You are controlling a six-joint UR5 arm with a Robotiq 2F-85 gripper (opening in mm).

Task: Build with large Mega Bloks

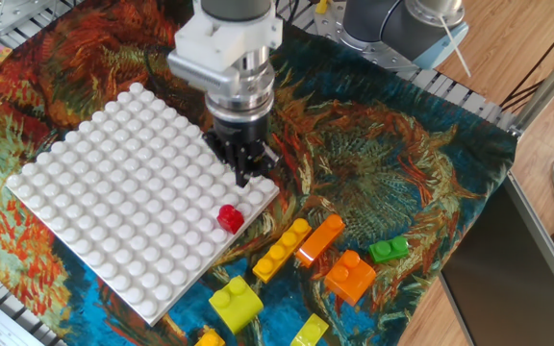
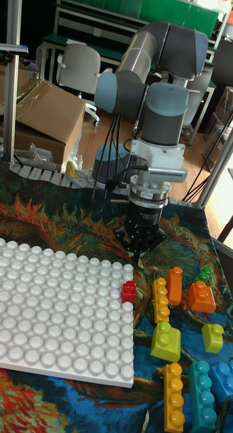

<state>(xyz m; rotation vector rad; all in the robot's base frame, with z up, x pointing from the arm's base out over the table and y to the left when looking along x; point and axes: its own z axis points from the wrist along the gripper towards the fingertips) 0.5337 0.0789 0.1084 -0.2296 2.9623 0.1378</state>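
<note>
A small red one-stud Mega Blok (image 1: 229,218) (image 2: 129,291) stands on the right edge of the white studded baseplate (image 1: 104,207) (image 2: 55,311). My gripper (image 1: 242,176) (image 2: 137,256) hangs just above and behind it, over the baseplate's right corner, with its fingers together and nothing between them. Loose bricks lie on the cloth to the right: a yellow bar (image 1: 281,250) (image 2: 160,299), an orange bar (image 1: 320,238) (image 2: 175,284), an orange brick (image 1: 351,276) (image 2: 201,296), a small green brick (image 1: 389,250) (image 2: 205,274) and a lime two-stud brick (image 1: 236,301) (image 2: 166,342).
More bricks lie near the front edge: a lime piece (image 1: 311,330) (image 2: 213,337), a yellow bar (image 2: 173,396), a teal bar (image 2: 199,396) and a blue brick (image 2: 228,379). A patterned cloth covers the table. The table's right edge (image 1: 489,221) drops off beside a metal frame.
</note>
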